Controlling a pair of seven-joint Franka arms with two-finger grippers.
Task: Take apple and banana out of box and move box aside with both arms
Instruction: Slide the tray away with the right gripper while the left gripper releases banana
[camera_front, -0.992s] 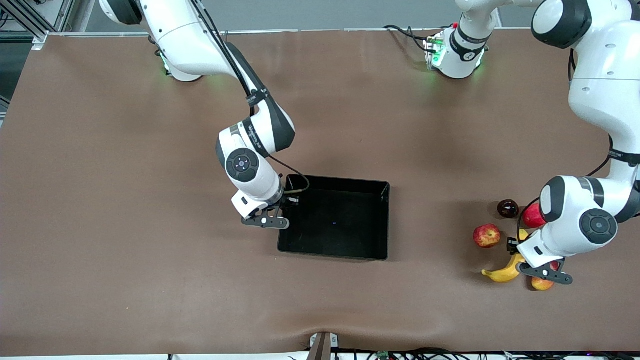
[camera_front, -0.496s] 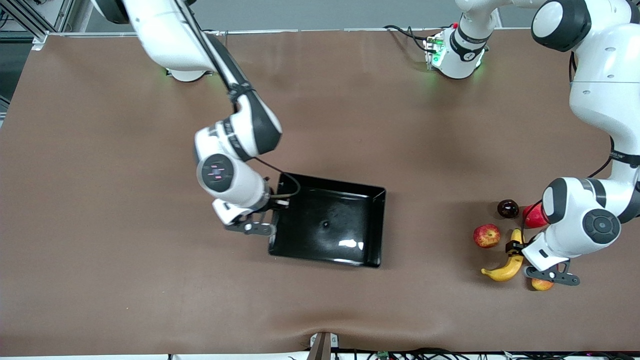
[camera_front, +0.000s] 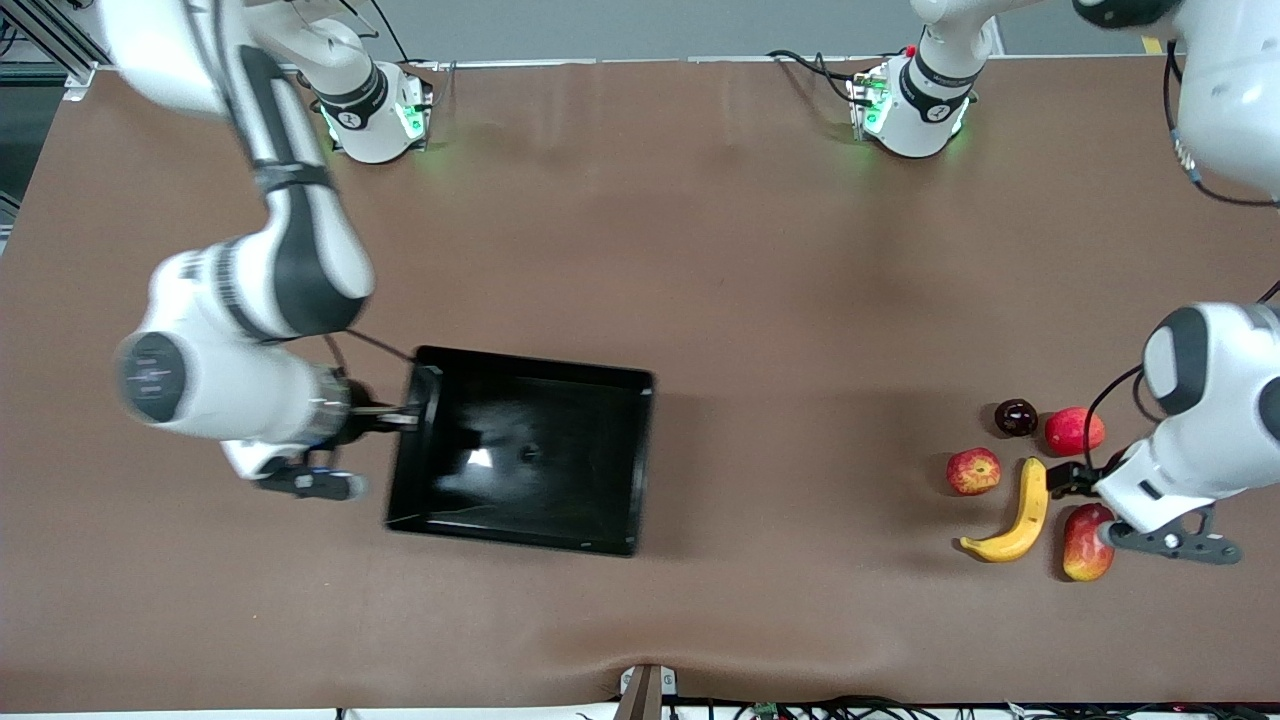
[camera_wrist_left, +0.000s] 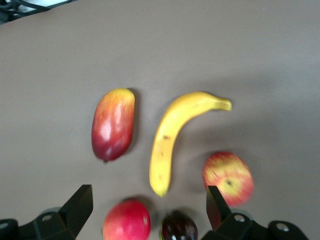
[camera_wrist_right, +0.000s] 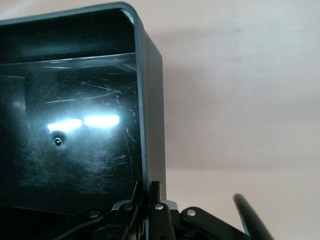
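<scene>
The box (camera_front: 600, 450), a shallow glossy black tray, hangs from my right gripper (camera_front: 408, 413), which is shut on the wall toward the right arm's end of the table. In the right wrist view the fingers (camera_wrist_right: 159, 192) pinch that thin wall (camera_wrist_right: 150, 125). The yellow banana (camera_front: 1020, 510) lies on the table, with the red-yellow apple (camera_front: 973, 471) beside it. My left gripper (camera_front: 1072, 480) hovers open over the fruits, holding nothing. Its wrist view shows the banana (camera_wrist_left: 175, 140) and the apple (camera_wrist_left: 227, 177) below the gripper (camera_wrist_left: 148, 202).
An oblong mango (camera_front: 1083, 540) lies beside the banana, under the left hand. A pink-red round fruit (camera_front: 1074, 430) and a dark plum-like fruit (camera_front: 1016, 417) sit a little farther from the front camera. Both arm bases (camera_front: 915, 100) stand along the table's back edge.
My right arm has swung the box toward its own end of the table. My left gripper has opened, let go of the banana and lifted away from it.
</scene>
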